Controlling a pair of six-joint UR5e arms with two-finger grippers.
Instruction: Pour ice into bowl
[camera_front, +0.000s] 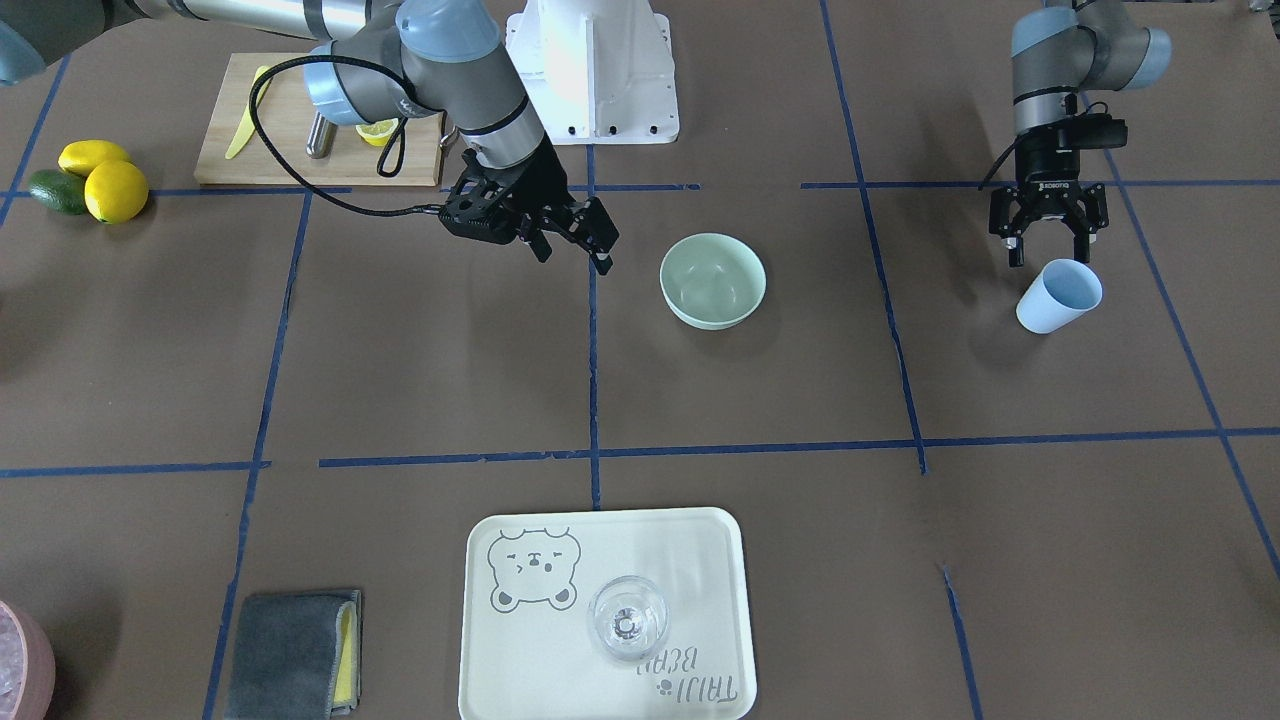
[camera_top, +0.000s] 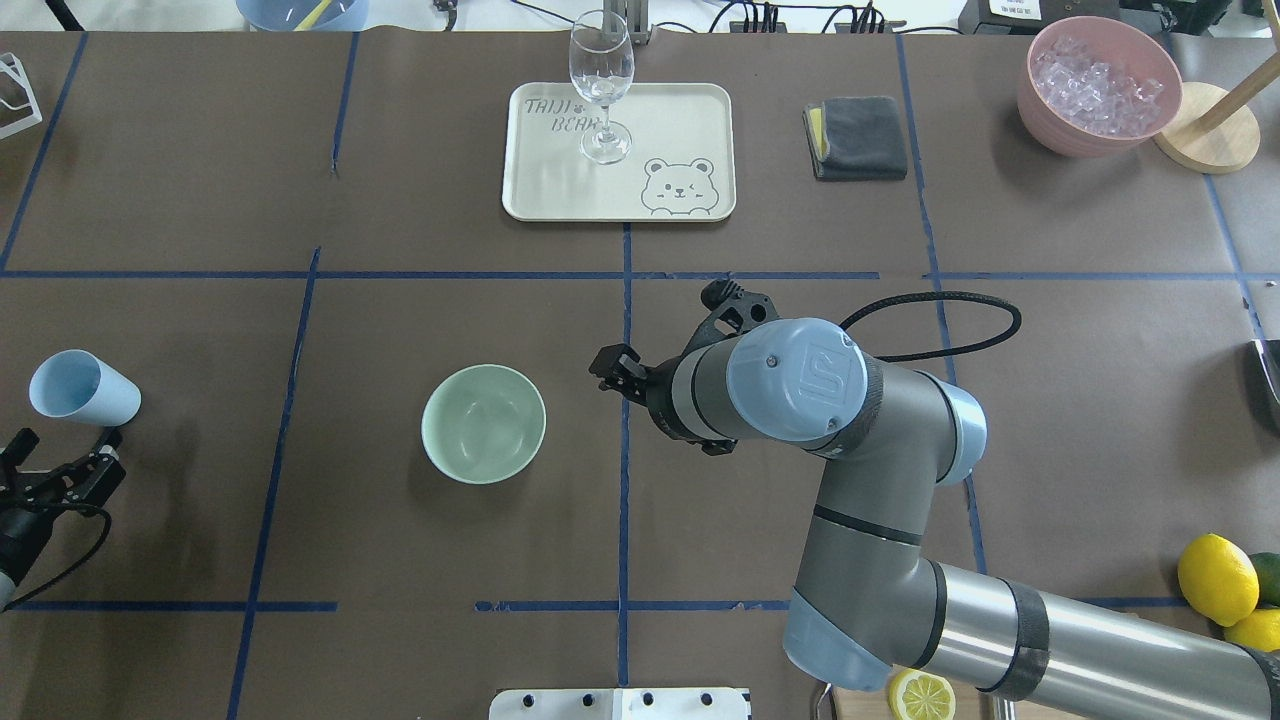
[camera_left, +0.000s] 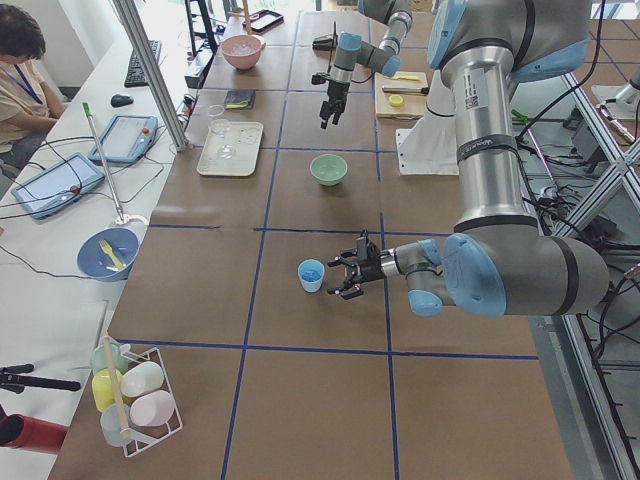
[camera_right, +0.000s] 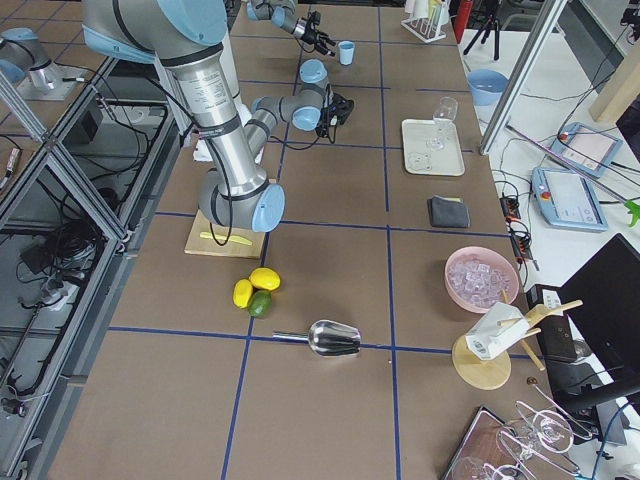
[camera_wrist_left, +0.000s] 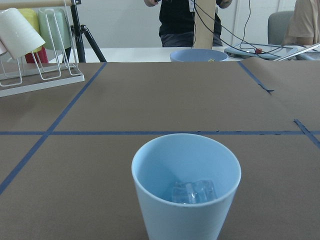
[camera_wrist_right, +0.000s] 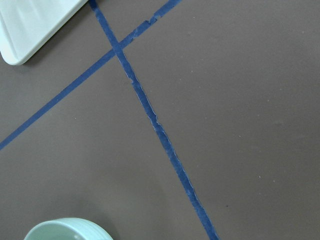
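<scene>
The mint-green bowl (camera_front: 712, 280) (camera_top: 484, 422) stands empty in the middle of the table. A light blue cup (camera_front: 1060, 295) (camera_top: 85, 388) stands upright far off on my left side. The ice (camera_wrist_left: 192, 191), a few clear cubes, lies at the bottom of this cup (camera_wrist_left: 186, 185). My left gripper (camera_front: 1050, 245) (camera_top: 65, 442) is open and empty, just short of the cup and not touching it. My right gripper (camera_front: 570, 242) (camera_top: 612, 368) is open and empty, hovering beside the bowl. The bowl's rim (camera_wrist_right: 70, 230) shows in the right wrist view.
A cream tray (camera_top: 690, 120) with a wine glass (camera_top: 601, 90) stands across the table, a grey cloth (camera_top: 855, 138) beside it. A pink bowl of ice (camera_top: 1100, 85) sits far right. Lemons (camera_front: 105, 185) and a cutting board (camera_front: 300, 140) lie by my right arm. A metal scoop (camera_right: 335, 338) lies near the table's end.
</scene>
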